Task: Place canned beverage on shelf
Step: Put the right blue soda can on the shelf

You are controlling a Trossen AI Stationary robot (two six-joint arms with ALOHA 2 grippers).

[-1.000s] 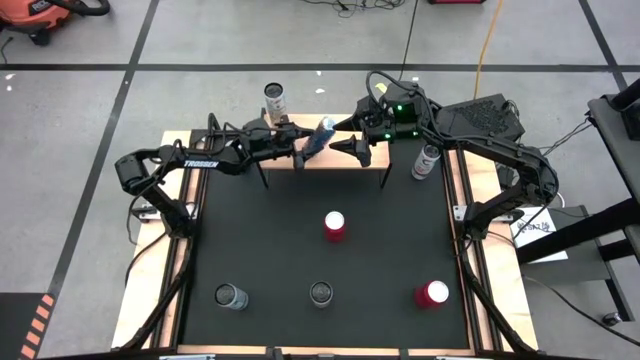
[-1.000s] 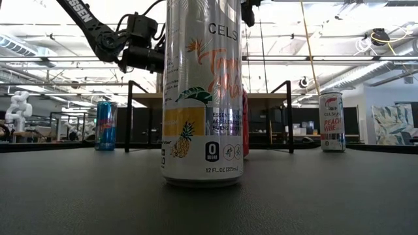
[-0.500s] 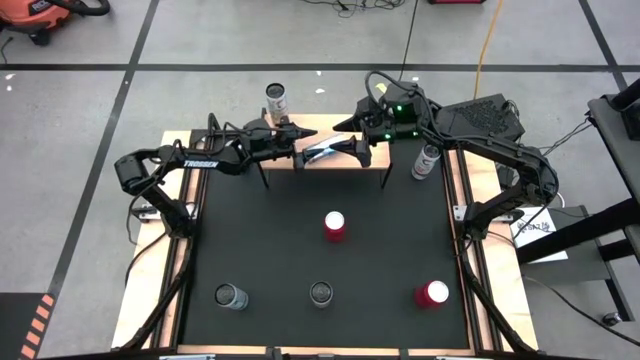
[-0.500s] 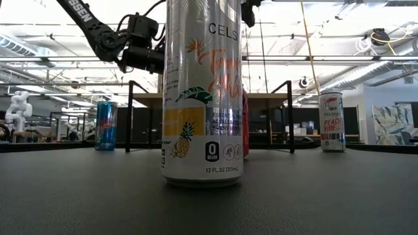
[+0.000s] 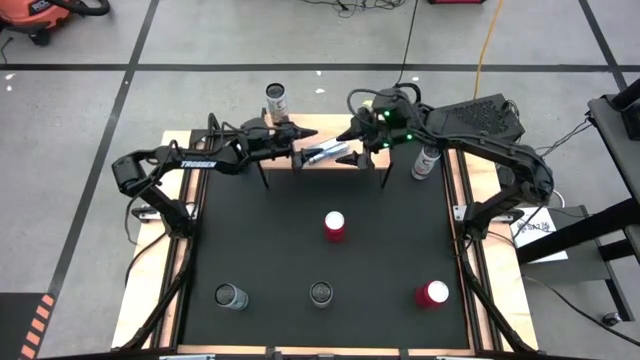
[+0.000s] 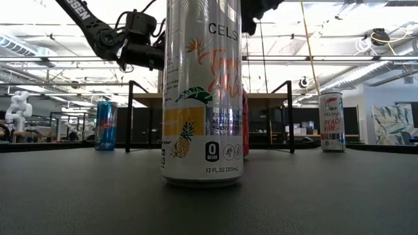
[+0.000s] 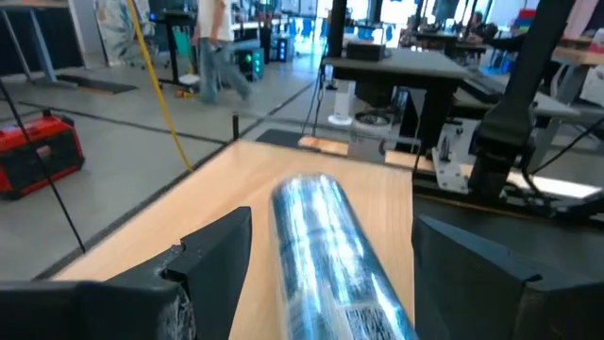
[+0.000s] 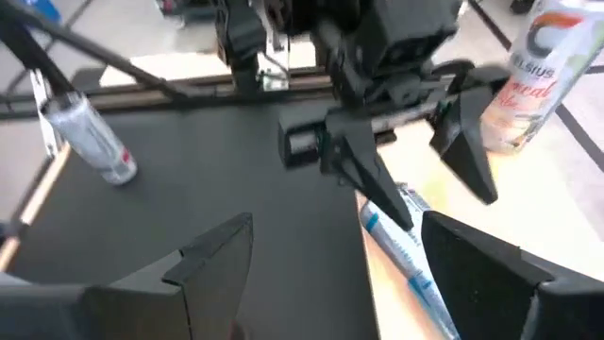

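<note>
The can (image 5: 326,155) lies on its side on the shelf (image 5: 375,158), between the spread fingers of the left hand (image 5: 300,156); unclamped, it may roll off the shelf's edge; the right hand (image 5: 352,136), fingers apart, hovers just beside.

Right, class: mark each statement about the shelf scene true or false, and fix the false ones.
1. The blue can lies on its side on the shelf. True.
2. The left hand is shut on the blue can. False: its fingers are apart, either side of the can.
3. Two red-topped cans stand on the mat. True.
4. The right hand is parked at the table's near edge. False: it is over the shelf.
</note>
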